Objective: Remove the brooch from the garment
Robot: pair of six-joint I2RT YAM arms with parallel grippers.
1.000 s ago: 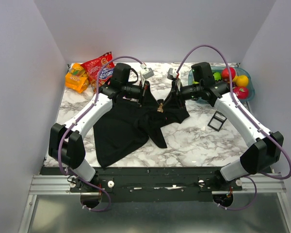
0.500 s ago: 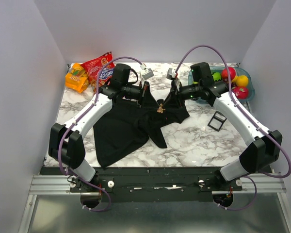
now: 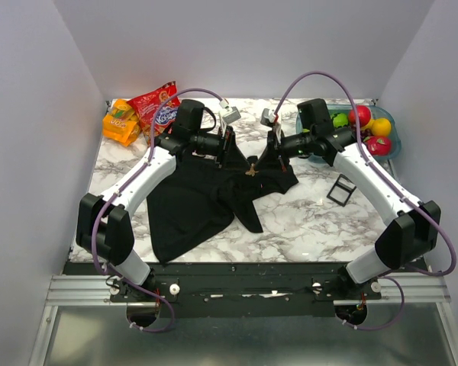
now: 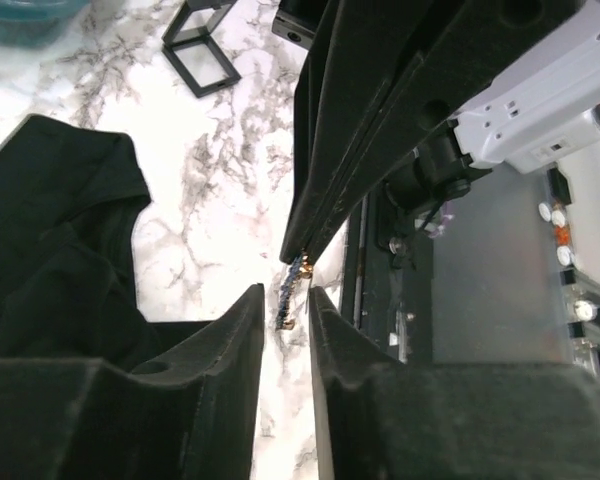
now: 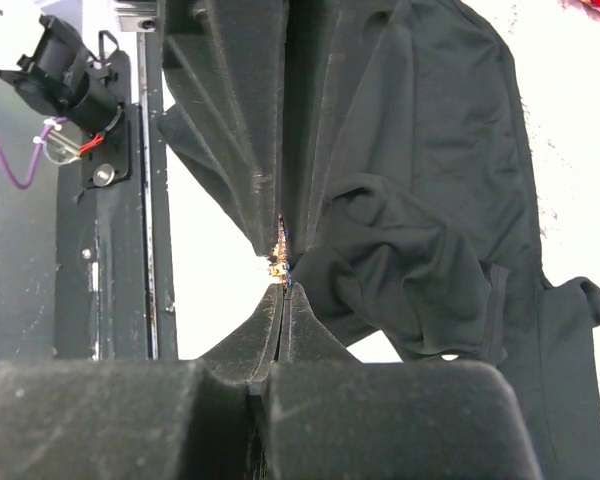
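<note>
Left wrist: tiny blurred brooch (image 4: 291,283) between left gripper (image 4: 286,294) tips, narrowly apart, contact unclear. Right gripper (image 5: 283,292) pinched shut at it, well above the garment (image 5: 420,180); pin or cloth undiscernible.

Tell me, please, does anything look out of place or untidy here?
The black short-sleeved T-shirt is not flat: it lies crumpled and folded over itself, bunched up below the tiny silvery-gold brooch. Nothing looks spilled or broken.

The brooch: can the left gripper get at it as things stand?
Probably yes: the brooch sits at the slightly open mouth of the left gripper, nothing between; the right gripper seems to pinch it from opposite.
</note>
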